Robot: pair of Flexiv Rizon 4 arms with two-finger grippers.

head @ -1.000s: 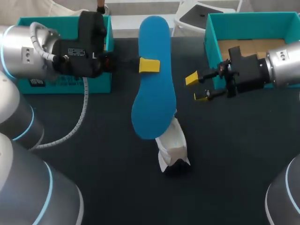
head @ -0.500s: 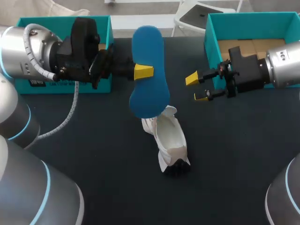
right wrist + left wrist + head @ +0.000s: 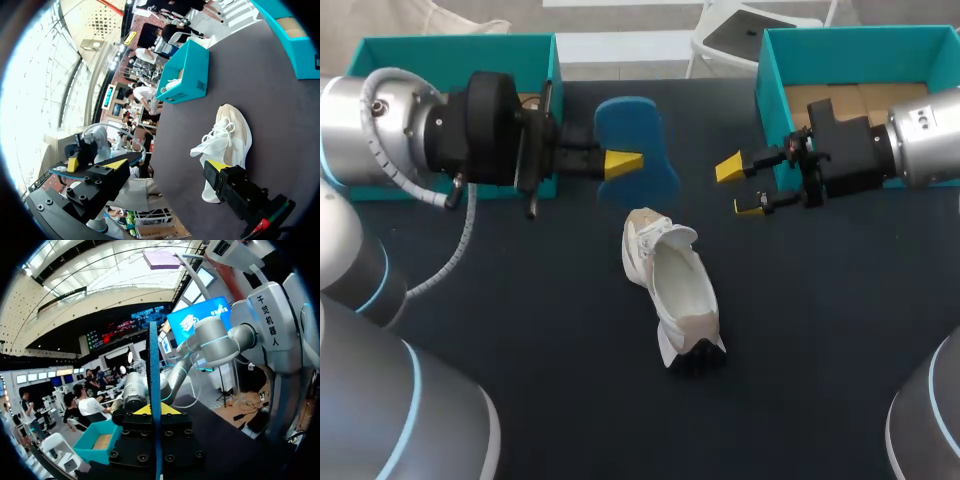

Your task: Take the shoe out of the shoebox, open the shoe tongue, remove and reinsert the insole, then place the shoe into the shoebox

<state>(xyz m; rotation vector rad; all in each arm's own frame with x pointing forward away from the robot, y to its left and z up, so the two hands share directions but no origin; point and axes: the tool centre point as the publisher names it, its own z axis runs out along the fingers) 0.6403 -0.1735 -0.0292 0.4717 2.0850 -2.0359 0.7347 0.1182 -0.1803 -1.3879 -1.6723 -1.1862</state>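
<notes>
1. One white shoe lies on the dark worktop, roughly in the middle. Its opening faces up and its loose laces are at the end farther from me. Through the right wrist camera I see the same shoe lying ahead of that arm's fingers, with nothing touching it.
2. One blue insole is out of the shoe. It hangs above the worktop just beyond the laced end, and I see a clear gap between the two.
3. My left pincer is pinching the insole. From the head camera one yellow tip lies flat against the blue face. From the left wrist camera the insole runs edge-on straight up through the left pincer, clamped from both sides.
4. My right pincer is spread wide and holds nothing. It hangs over the worktop, off to the side of the shoe's laced end, with its tips pointing toward the insole.
5. Behind the right pincer stands the right shoebox, teal, with brown cardboard inside.
6. A left shoebox, also teal, sits at the far edge behind my left arm.
</notes>
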